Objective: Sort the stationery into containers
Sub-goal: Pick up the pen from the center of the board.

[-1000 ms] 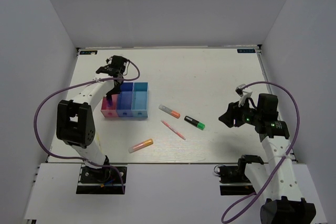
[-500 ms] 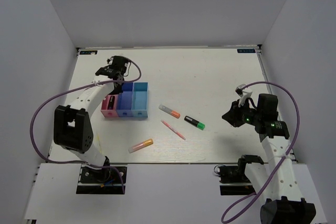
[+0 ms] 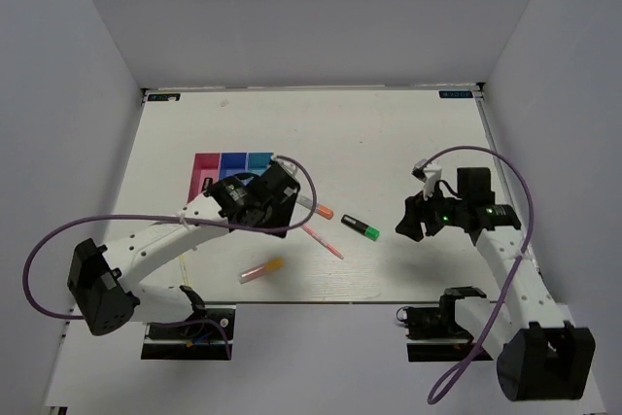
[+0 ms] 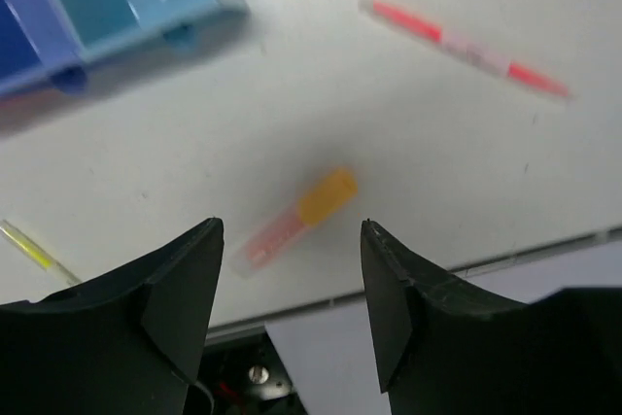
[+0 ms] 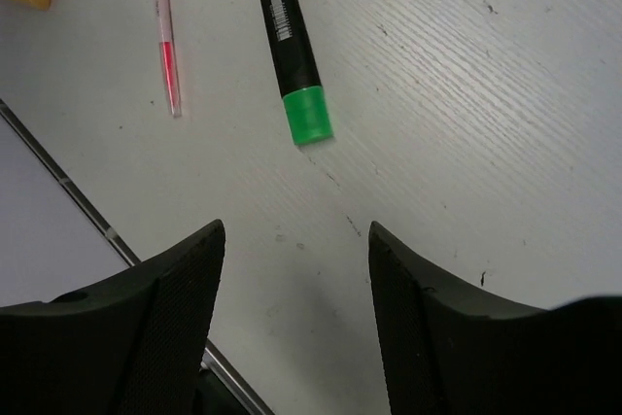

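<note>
Presently both stand apart and empty: the left gripper [image 4: 291, 228] at the tray's [image 3: 206, 164] right edge, the right gripper [image 5: 294, 228] well to the tray's right.

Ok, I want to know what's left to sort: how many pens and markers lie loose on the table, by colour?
Pink-and-orange marker: 1
Grey-and-orange marker: 1
Black-and-green highlighter: 1
Thin pink pen: 1
Total: 4
</note>
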{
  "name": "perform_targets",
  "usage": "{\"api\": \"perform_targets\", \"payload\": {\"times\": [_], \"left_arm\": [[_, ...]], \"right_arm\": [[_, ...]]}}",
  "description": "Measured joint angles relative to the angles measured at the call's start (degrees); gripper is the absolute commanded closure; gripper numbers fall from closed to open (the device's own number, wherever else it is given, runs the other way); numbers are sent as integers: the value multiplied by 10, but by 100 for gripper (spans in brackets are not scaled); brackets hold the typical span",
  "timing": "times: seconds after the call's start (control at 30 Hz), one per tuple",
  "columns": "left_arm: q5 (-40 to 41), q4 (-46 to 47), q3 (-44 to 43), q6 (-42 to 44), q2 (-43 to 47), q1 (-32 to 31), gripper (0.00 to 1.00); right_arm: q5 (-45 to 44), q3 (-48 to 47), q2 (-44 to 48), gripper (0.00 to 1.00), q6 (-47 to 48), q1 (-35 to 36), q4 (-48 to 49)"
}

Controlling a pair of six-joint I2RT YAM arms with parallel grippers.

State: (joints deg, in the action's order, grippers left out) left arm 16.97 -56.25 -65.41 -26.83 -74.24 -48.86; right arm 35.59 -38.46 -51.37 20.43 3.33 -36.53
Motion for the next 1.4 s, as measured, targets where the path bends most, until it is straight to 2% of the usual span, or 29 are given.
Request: {"api": "perform_targets", "payload": {"times": [0.13, 0.3, 0.43, 0.6, 0.97, 1.27, 1.37, 1.4], "left_arm": [[4, -42, 35, -7, 8, -77, 19], [10, -45, 85, -18, 104, -91, 11], [16, -39, 116, -26, 183, -91, 9], [34, -38, 122, -28, 211, -91, 9], [56, -46, 174, -32, 284, -91, 9], [63, -52, 205, -43, 318, -91, 9], [64, -54, 211, -47, 329, -91, 9], [64, -55, 213, -48, 332, -91, 9]], "right_arm": [[-28, -53, -97, 36, 29, 56, -7], [-90, -116, -207, 31, 43, 142, 6], [-145, -144, -272, 30, 42, 210, 16], [-200, -174, -346, 30, 39, 274, 27], [-271, -200, -440, 30, 38, 325, 49], [-315, -195, -462, 40, 38, 349, 63], [-325, -191, -462, 50, 37, 360, 69], [-327, -191, -462, 58, 36, 364, 69]]}}
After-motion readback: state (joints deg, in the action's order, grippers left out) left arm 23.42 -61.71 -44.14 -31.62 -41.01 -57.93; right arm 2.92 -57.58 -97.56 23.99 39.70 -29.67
